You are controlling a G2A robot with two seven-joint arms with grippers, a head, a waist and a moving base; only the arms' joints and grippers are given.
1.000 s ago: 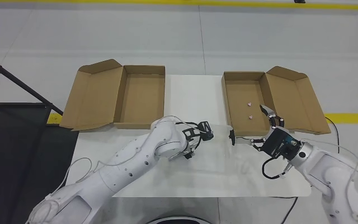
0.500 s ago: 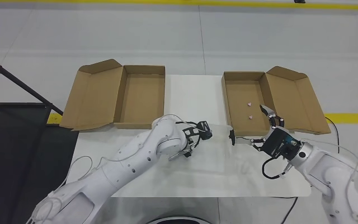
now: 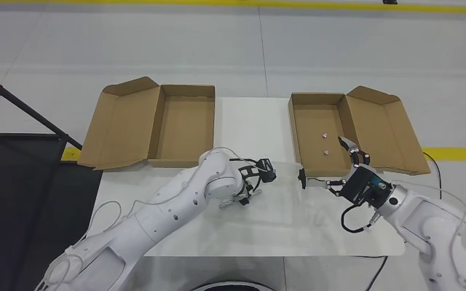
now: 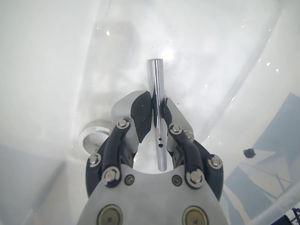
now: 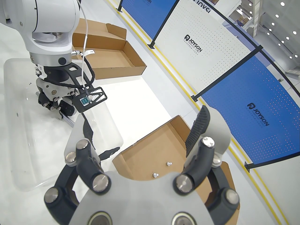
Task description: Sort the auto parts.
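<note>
Behind and left of the clear tray [image 4: 58, 47] I see an open cardboard box [image 3: 182, 127] on the white surface [image 3: 251, 120]. Inside the tray, my left gripper [image 4: 154, 103] has its fingers clamped on a chrome rod [image 4: 155, 76], which runs lengthwise between the pads. A metal ring [image 4: 92, 139] lies on the tray floor just beside them. At the tray's right end my right gripper [image 5: 145, 118] hangs with its fingers spread wide. Behind the tray on that side, a second open box [image 3: 313, 120] holds two small bolts [image 3: 325, 134].
</note>
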